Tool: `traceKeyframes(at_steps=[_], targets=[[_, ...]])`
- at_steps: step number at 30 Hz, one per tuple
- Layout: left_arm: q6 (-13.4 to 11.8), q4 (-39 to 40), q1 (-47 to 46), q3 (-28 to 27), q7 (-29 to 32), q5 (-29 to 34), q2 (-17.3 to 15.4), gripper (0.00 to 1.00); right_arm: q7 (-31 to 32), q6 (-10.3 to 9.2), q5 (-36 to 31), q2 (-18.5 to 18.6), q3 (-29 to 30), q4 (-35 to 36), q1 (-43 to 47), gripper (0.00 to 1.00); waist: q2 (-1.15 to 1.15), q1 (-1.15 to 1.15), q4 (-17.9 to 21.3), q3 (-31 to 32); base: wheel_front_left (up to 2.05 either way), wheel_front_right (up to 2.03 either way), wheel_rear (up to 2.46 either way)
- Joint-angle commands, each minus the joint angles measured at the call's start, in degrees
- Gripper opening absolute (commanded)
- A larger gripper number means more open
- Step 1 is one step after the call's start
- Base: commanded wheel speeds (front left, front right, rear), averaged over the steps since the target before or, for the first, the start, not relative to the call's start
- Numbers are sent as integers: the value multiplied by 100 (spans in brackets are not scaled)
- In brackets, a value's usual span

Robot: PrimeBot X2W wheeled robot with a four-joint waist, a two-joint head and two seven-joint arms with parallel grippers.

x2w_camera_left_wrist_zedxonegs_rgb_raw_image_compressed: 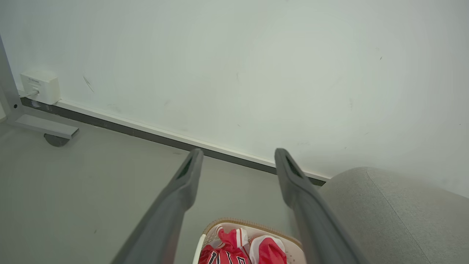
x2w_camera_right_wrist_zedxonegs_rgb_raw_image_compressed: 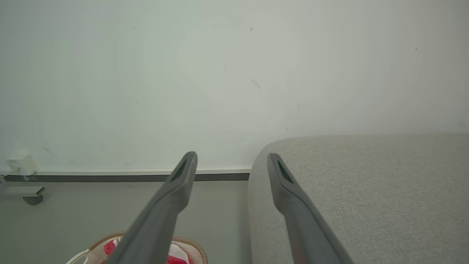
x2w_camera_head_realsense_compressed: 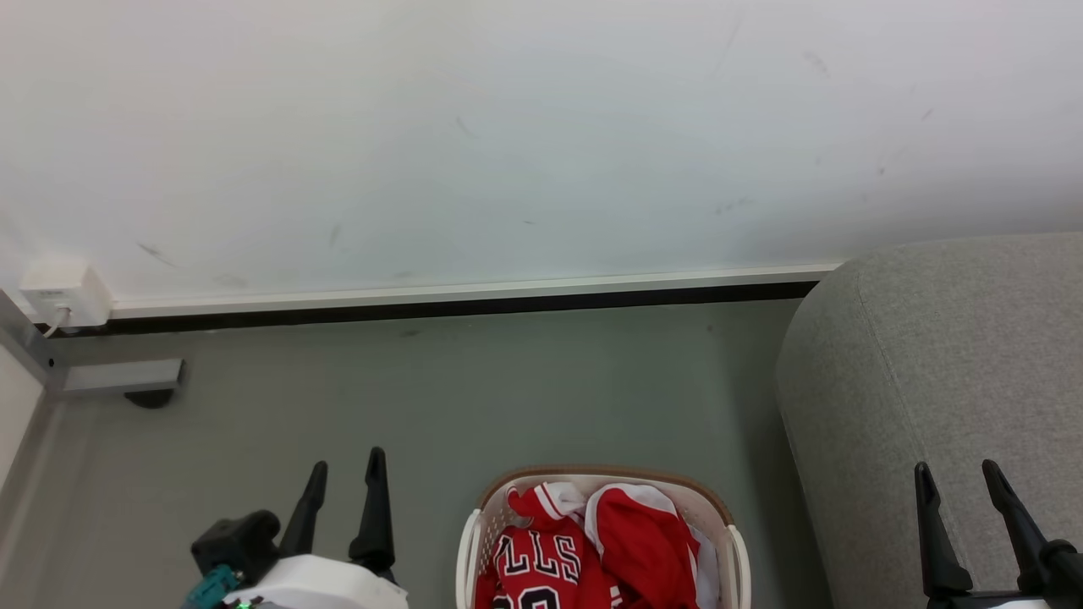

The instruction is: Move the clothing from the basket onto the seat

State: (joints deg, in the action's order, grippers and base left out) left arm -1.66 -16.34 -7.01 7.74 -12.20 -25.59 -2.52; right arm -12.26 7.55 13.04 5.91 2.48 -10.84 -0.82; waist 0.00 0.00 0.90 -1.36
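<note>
Red clothing [x2w_camera_head_realsense_compressed: 584, 550] with white trim lies bunched in the cream basket [x2w_camera_head_realsense_compressed: 732, 541] at the bottom middle of the head view; black-and-white letters show on one piece. The clothing [x2w_camera_left_wrist_zedxonegs_rgb_raw_image_compressed: 234, 251] and basket rim [x2w_camera_left_wrist_zedxonegs_rgb_raw_image_compressed: 256, 223] also appear low between the left fingers. The grey seat [x2w_camera_head_realsense_compressed: 948, 381] rises to the right of the basket. My left gripper [x2w_camera_head_realsense_compressed: 347, 478] hangs open over the floor left of the basket, holding nothing. My right gripper [x2w_camera_head_realsense_compressed: 960, 478] is open and empty in front of the seat's side. The right wrist view catches the seat [x2w_camera_right_wrist_zedxonegs_rgb_raw_image_compressed: 366, 190] and a bit of the basket [x2w_camera_right_wrist_zedxonegs_rgb_raw_image_compressed: 99, 244].
A white wall [x2w_camera_head_realsense_compressed: 541, 135] with a dark baseboard [x2w_camera_head_realsense_compressed: 474, 306] runs behind. A white socket box [x2w_camera_head_realsense_compressed: 63, 292] and a grey metal foot with a caster [x2w_camera_head_realsense_compressed: 127, 381] sit at the far left. Grey floor [x2w_camera_head_realsense_compressed: 474, 397] lies between basket and wall.
</note>
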Motion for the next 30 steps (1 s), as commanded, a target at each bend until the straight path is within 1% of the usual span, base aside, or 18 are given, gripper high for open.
traceKeyframes(at_steps=[1, 22, 25, 30], targets=[[-31, 5, -60, 1, -66, 164, -51, 100, -57, -10, -159, 50, 21, 22, 60, 100, 0, 0, 4, -2, 0, 0, 0], [-111, -50, -95, 154, -281, 1010, -56, 100, -276, -12, -983, 31, 60, 27, 107, 100, 0, 0, 56, -37, 0, 0, 0], [-129, -58, -99, 180, -305, 1089, -56, 100, -310, -12, -1067, 31, 68, 28, 101, 100, 0, 0, 61, -47, 0, 0, 0], [-120, -61, -90, 179, -300, 1073, -55, 100, -291, -12, -1017, 30, 81, 17, 87, 100, 0, 0, 59, -59, 0, 0, 0]])
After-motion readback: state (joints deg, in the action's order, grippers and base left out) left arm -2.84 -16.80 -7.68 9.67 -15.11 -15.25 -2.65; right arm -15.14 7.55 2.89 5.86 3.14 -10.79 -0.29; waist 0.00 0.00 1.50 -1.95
